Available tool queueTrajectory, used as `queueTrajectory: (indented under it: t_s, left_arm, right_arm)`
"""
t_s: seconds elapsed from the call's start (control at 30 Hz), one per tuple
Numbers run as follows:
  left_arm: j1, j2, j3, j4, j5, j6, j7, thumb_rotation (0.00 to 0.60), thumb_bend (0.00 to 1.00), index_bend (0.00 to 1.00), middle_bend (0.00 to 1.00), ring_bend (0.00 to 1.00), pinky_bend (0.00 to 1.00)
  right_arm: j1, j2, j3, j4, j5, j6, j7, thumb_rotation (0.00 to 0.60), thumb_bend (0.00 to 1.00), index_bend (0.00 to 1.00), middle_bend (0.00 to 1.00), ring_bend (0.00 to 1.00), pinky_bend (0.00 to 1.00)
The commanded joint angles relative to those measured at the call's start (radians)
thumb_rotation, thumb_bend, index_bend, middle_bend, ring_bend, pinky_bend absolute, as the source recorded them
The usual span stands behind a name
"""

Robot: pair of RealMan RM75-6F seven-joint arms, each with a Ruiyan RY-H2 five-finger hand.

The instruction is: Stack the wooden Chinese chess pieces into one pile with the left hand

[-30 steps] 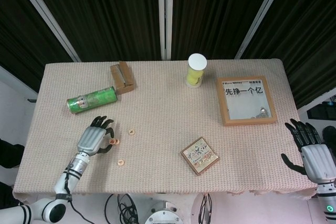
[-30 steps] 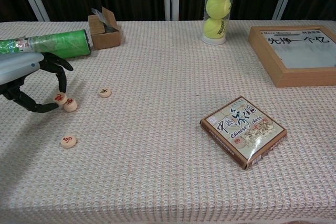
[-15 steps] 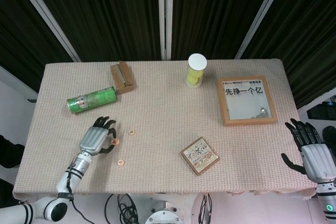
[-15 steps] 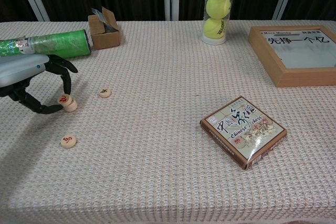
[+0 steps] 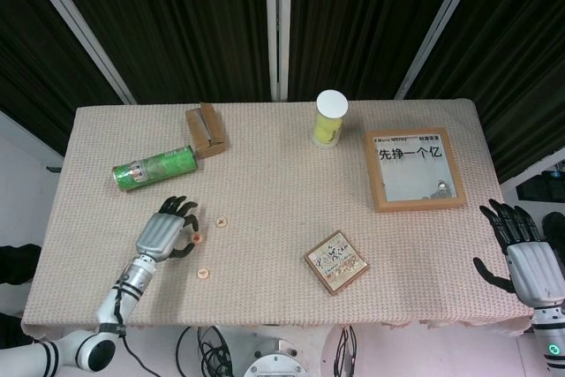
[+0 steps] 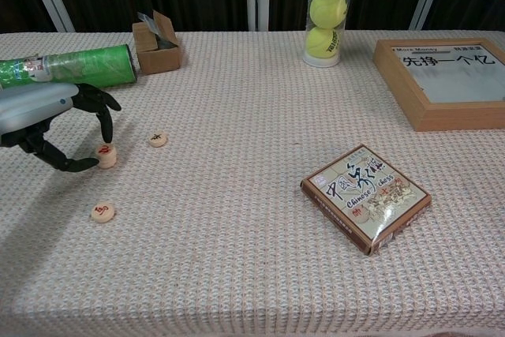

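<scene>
So far, your stacking is under way: in the chest view a three-piece pile (image 6: 106,155) stands at the near left of the table (image 6: 260,274), one wooden piece resting squarely on two others with its red character facing up. Two pieces are left to add, as far as the views show. One loose piece with a dark character (image 6: 158,139) lies just right of and slightly beyond the pile; a second loose piece with a red character (image 6: 102,211) lies nearer you, well apart from the pile. Your left hand (image 6: 47,120) arches over the pile from the left, fingers curved and moderately spread; one fingertip (image 6: 106,136) comes down at the pile's top edge and the thumb (image 6: 79,165) lies low just beside its left side. Whether those digits press the top piece or stand a hair clear of it cannot be told from either view, so treat the grasp as undecided. Your right hand (image 5: 521,258) hangs off the near right corner of the table, fingers apart, holding nothing. My reading is that the pile is set and the hand is at the point of release.
</scene>
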Motion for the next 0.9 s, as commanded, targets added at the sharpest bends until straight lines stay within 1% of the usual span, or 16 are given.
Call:
queueTrajectory:
  t_s: [0.03, 0.2, 0.33, 0.43, 0.53, 0.63, 0.7, 0.9]
  left_arm:
    - [0.000, 0.000, 0.000, 0.000, 0.000, 0.001, 0.000, 0.600, 0.29, 0.44, 0.14, 0.00, 0.01]
    - [0.011, 0.013, 0.004, -0.023, 0.016, 0.028, 0.004, 0.600, 0.29, 0.42, 0.14, 0.00, 0.01]
    - [0.037, 0.047, 0.022, -0.097, 0.077, 0.099, 0.023, 0.600, 0.29, 0.40, 0.13, 0.00, 0.01]
    - [0.063, 0.072, 0.058, -0.158, 0.157, 0.160, 0.048, 0.600, 0.29, 0.40, 0.13, 0.00, 0.01]
    - [0.084, 0.084, 0.109, -0.181, 0.217, 0.178, 0.076, 0.600, 0.29, 0.41, 0.12, 0.00, 0.01]
    - [0.099, 0.071, 0.143, -0.173, 0.242, 0.173, 0.079, 0.600, 0.28, 0.41, 0.12, 0.00, 0.02]
    - [0.105, 0.055, 0.156, -0.157, 0.253, 0.170, 0.078, 0.600, 0.28, 0.41, 0.12, 0.00, 0.02]
    - [0.111, -0.016, 0.167, -0.052, 0.291, 0.163, 0.094, 0.600, 0.28, 0.41, 0.12, 0.00, 0.02]
  right_arm:
    - [0.000, 0.000, 0.000, 0.000, 0.001, 0.000, 0.000, 0.600, 0.25, 0.00, 0.00, 0.00, 0.00]
    - [-0.001, 0.001, 0.002, 0.001, 0.005, 0.001, 0.003, 0.600, 0.25, 0.00, 0.00, 0.00, 0.00]
    - [-0.001, 0.002, 0.003, 0.001, 0.007, 0.000, 0.003, 0.600, 0.25, 0.00, 0.00, 0.00, 0.00]
    - [0.000, 0.002, 0.003, 0.001, 0.007, -0.002, 0.001, 0.600, 0.25, 0.00, 0.00, 0.00, 0.00]
    - [-0.002, 0.003, 0.004, -0.001, 0.005, 0.004, 0.005, 0.600, 0.25, 0.00, 0.00, 0.00, 0.00]
    - [-0.005, 0.005, 0.004, -0.001, 0.003, 0.012, 0.010, 0.600, 0.25, 0.00, 0.00, 0.00, 0.00]
    - [-0.006, 0.005, 0.004, 0.000, 0.002, 0.015, 0.013, 0.600, 0.25, 0.00, 0.00, 0.00, 0.00]
    - [-0.008, 0.007, 0.004, 0.002, -0.001, 0.019, 0.020, 0.600, 0.25, 0.00, 0.00, 0.00, 0.00]
